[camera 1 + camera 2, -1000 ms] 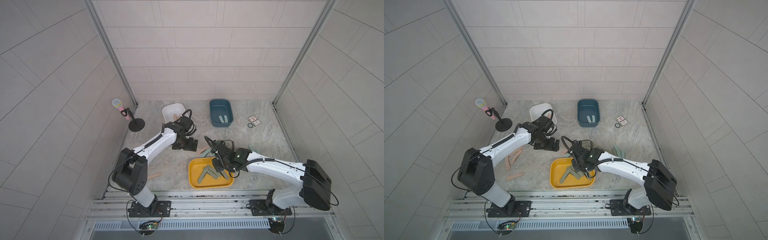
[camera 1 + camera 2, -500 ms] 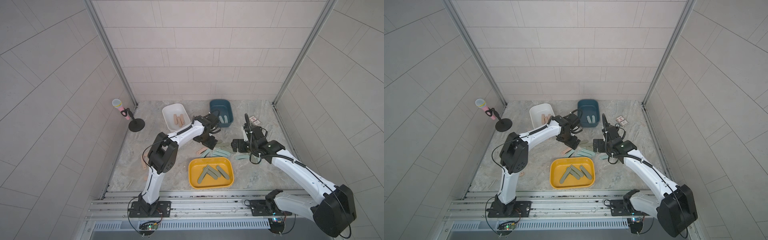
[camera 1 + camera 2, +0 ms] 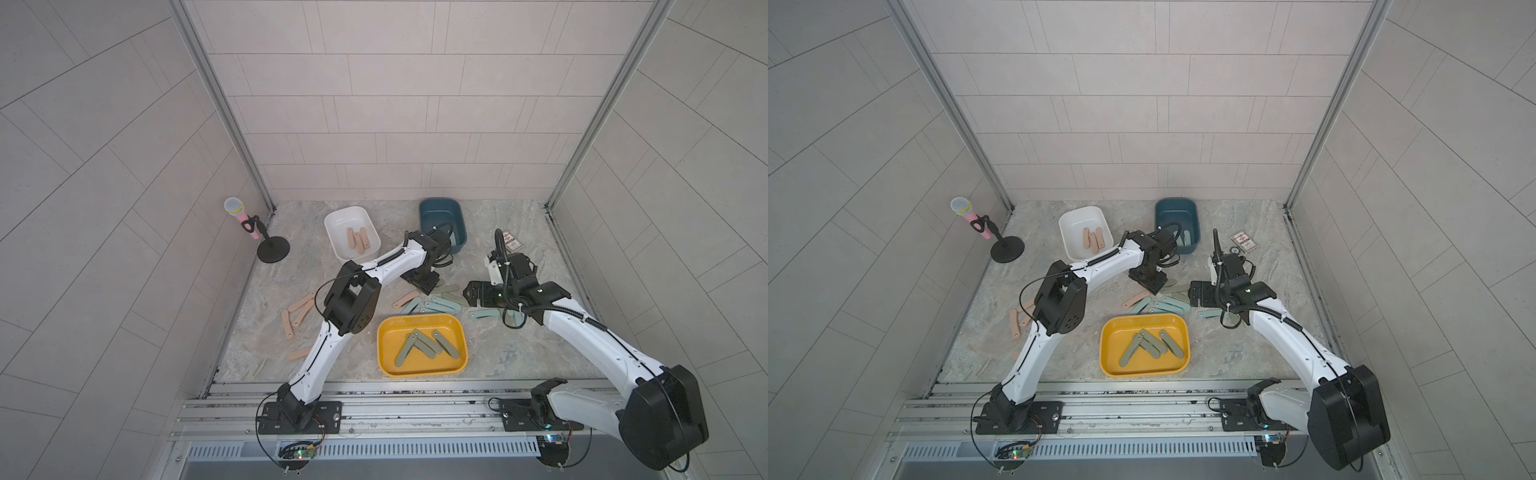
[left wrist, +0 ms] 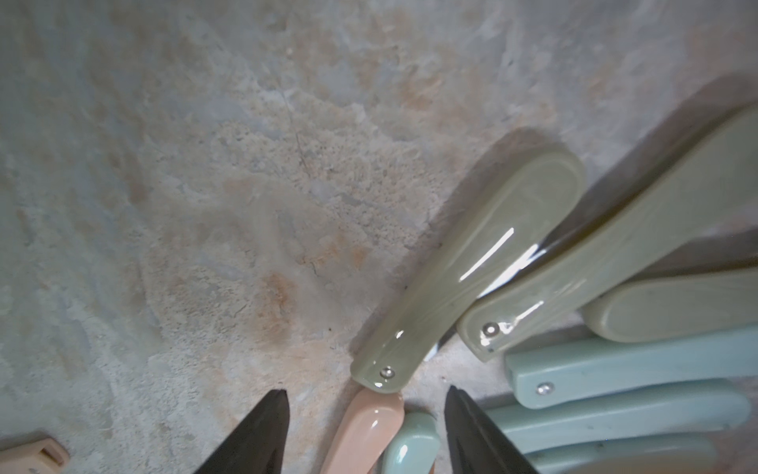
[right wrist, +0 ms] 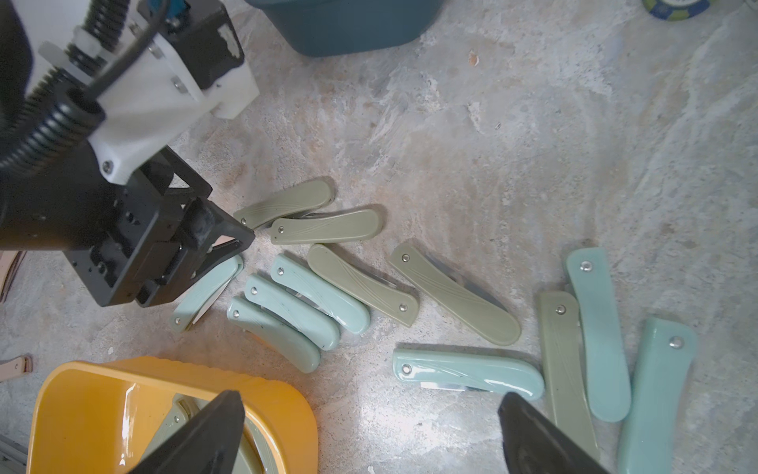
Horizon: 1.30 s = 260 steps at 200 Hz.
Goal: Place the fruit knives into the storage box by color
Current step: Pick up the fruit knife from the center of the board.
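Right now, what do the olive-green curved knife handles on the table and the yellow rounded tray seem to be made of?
Olive-green knife handle: probably moulded plastic, glossy; sharp light streaks, a small metal rivet at its end. Yellow tray: likely plastic too, glossy; sheen on its smooth rounded wall.

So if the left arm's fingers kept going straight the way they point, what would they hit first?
Probably the peach-pink knife lying under the gap between the open left fingers, with a pale teal knife right beside it. Depth is unclear, so either could come first.
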Available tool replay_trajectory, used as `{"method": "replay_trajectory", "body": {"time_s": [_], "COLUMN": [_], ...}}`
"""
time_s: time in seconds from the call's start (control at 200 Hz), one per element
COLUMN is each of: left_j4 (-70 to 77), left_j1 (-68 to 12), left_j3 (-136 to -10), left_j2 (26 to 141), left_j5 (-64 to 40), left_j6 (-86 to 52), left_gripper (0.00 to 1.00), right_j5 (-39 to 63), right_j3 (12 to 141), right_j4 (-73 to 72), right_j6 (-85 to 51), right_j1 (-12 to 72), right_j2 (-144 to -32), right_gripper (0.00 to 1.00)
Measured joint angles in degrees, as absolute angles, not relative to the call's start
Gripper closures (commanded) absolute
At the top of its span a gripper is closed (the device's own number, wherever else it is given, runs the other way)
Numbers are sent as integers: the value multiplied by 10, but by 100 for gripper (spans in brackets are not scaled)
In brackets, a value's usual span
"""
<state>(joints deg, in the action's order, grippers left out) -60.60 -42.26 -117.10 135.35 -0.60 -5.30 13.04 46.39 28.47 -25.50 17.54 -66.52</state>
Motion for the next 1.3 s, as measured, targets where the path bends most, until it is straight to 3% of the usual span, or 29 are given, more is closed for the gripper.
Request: {"method": "replay_trajectory", "body": {"time_s": [0.61, 0.896, 1.301], "left_j4": [-604, -597, -599], "left_j1": [-430, -432, -425], "left_j3": [-1209, -1219, -1224], "left_j2": [1393, 1401, 1401], "left_j5": [-13, -37, -47], "left_j6": [-53, -57, -60], "left_gripper": [33, 65, 83], "right_j5": [140, 139, 139], "right_j3": [464, 464, 464], "right_j4": [281, 281, 281], "right_j6": [-255, -255, -258], "right_j1": [172, 170, 168], "right_j2": [-663, -658, -658], "right_gripper": [0, 0, 0]}}
